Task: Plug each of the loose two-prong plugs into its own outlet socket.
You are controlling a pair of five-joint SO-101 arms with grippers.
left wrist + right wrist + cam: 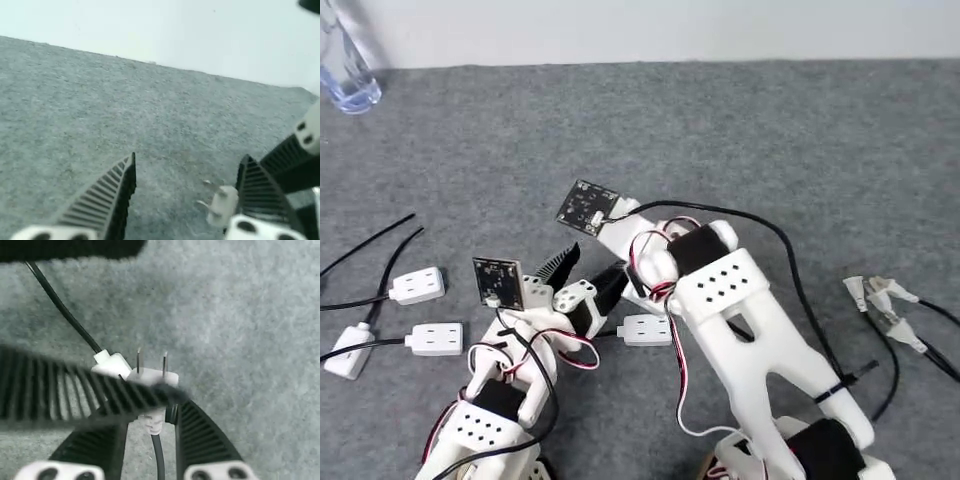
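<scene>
Counted three white outlet blocks (417, 285) on the desk (770, 130). Two sat near the left edge, one behind the other, and the third was by the near edge around the middle, right beside the arms. There was also one more small white piece (347, 350) on a black cord at the left edge, and honestly I couldn't tell if it was a plug or a socket. Over by the right edge lay a little bunch of loose plugs (880, 298) with their black cords (895, 375), at least two of them, too tangled for me to get a firm count. One clear container (345, 80) stood in the far left corner. The right gripper (152, 412) had its fingers (200, 435) clamped on one white two-prong plug (150, 376), with both prongs sticking out past the tips and the cord running back between the fingers. The left gripper (189, 160) was spread wide with nothing between its fingers (112, 200). One of them sat just beside the held plug, though I couldn't tell if it was touching. Both grippers were bunched together near the middle of the desk, just beside that third outlet block.
</scene>
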